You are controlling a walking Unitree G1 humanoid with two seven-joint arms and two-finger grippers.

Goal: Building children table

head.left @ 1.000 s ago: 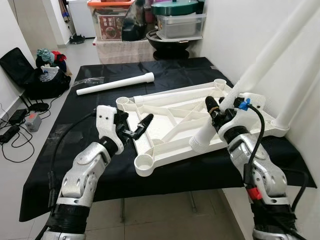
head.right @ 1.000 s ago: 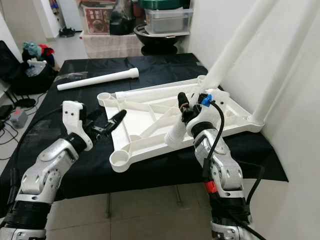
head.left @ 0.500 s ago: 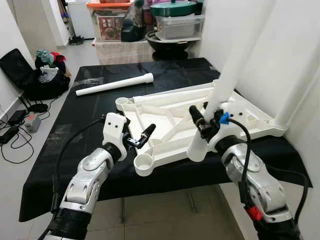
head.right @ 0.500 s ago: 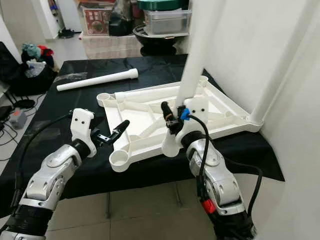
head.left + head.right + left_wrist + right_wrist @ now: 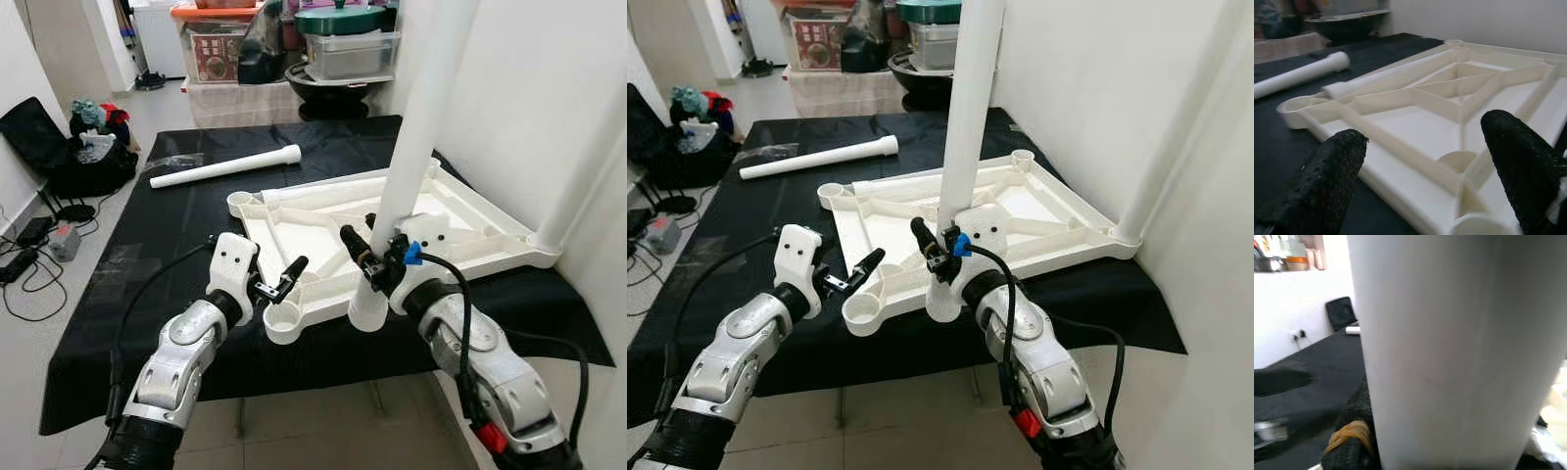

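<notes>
White plastic leg (image 5: pixel 416 137), clamped upright in the right end effector (image 5: pixel 377 264), should align squarely over the corner socket (image 5: pixel 283 316) while the open, empty left end effector (image 5: pixel 269 284) steadies the tabletop (image 5: pixel 460 211).

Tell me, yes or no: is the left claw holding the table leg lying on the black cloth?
No. The left claw is open by the tabletop's corner; that leg lies apart.

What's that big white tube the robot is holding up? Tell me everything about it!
The white tube is a table leg, smooth and round, and looks like plastic. It stands nearly upright, leaning a little, and its top runs out of the picture. Its bottom end flares wider and hangs near the front edge of the upside-down white tabletop, beside an open corner socket. The right gripper clamps it low down, with black fingers on the tube. The left gripper waits open near that socket.
</notes>
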